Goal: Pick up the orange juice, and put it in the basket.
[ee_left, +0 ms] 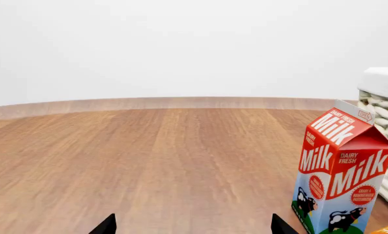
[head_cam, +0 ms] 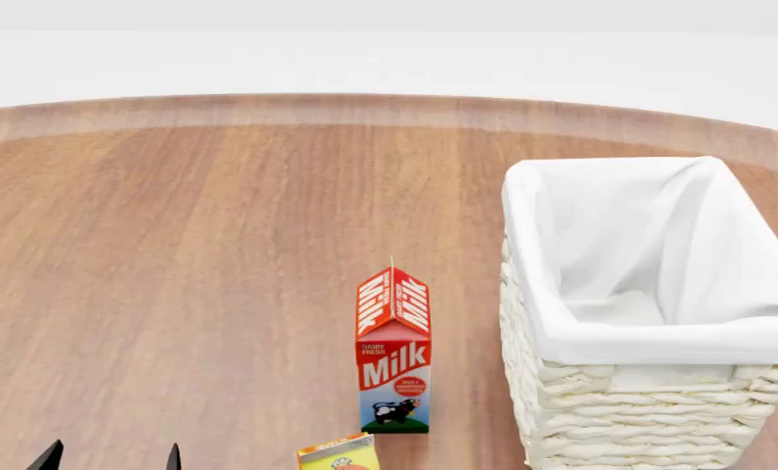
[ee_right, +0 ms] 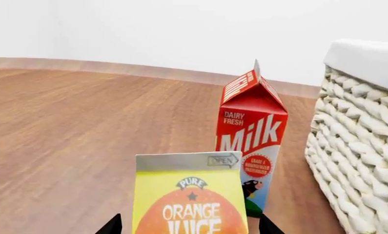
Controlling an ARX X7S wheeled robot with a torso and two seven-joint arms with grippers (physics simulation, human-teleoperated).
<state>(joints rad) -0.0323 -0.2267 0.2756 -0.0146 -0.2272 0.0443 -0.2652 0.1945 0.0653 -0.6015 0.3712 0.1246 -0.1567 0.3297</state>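
The orange juice (ee_right: 188, 195), a yellow carton with an orange circle, stands upright close in front of my right gripper (ee_right: 190, 226). That gripper is open, its dark fingertips (ee_right: 113, 225) on either side of the carton with a small gap each side. In the head view only the orange juice's top (head_cam: 338, 455) shows at the bottom edge. The basket (head_cam: 650, 411), cream wicker with white lining, stands to the right. My left gripper (ee_left: 192, 226) is open over bare wood, left of the cartons, and shows in the head view (head_cam: 112, 457) too.
A red-and-white Milk carton (head_cam: 394, 357) stands upright just behind the orange juice and left of the basket; it also shows in the wrist views (ee_right: 251, 141) (ee_left: 340, 175). The wooden table (head_cam: 166, 274) stretches to the left and back.
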